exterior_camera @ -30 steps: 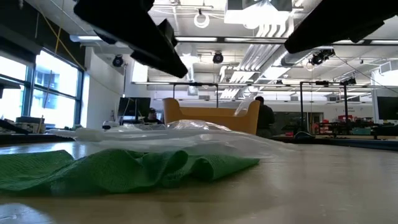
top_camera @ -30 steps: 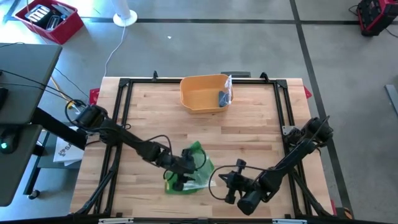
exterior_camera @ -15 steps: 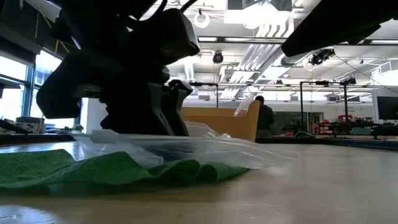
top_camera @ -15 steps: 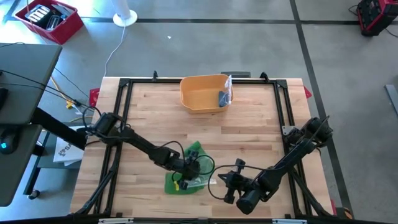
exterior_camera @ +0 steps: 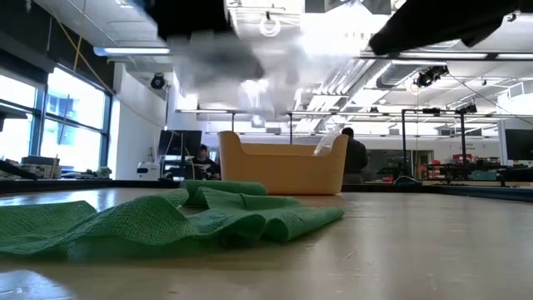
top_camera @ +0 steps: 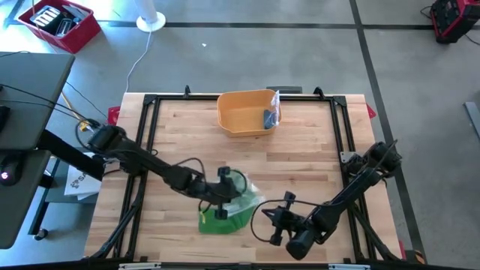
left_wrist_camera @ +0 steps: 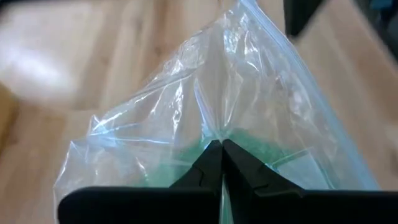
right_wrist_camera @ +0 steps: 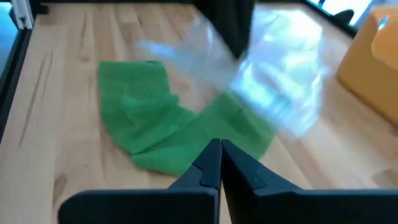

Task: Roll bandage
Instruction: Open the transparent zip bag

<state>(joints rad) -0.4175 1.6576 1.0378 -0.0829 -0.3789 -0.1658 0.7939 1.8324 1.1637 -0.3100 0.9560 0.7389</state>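
Evidently the step in hand is clearing the clear crinkled plastic bag (left_wrist_camera: 205,106) off the loose green mesh bandage (top_camera: 219,218) so that the rolling can begin. The left claw (top_camera: 222,196) is pinched shut on a fold of that bag and holds it above the wooden tabletop (top_camera: 300,161), over the bandage, which lies crumpled near the front edge between the two arms. To do this well, the bag should, in my judgement, be carried clear to one side without dragging the fabric, since the film hangs directly over the green cloth and might catch a fold; a lift straight up before any sideways travel seems safest. The right claw (right_wrist_camera: 221,149) is closed on nothing and waits low at the front right, pointing toward the bandage. It may be needed to pin one end once the cloth is bare. From table height the bag shows only as a pale smear overhead, so its lower edge and whether it still touches the bandage cannot be judged there. The left wrist view is filled by the film, hiding most of what lies beneath. At the far edge stands a yellow plastic tub (top_camera: 244,112) with a small bagged item inside, too small to identify.
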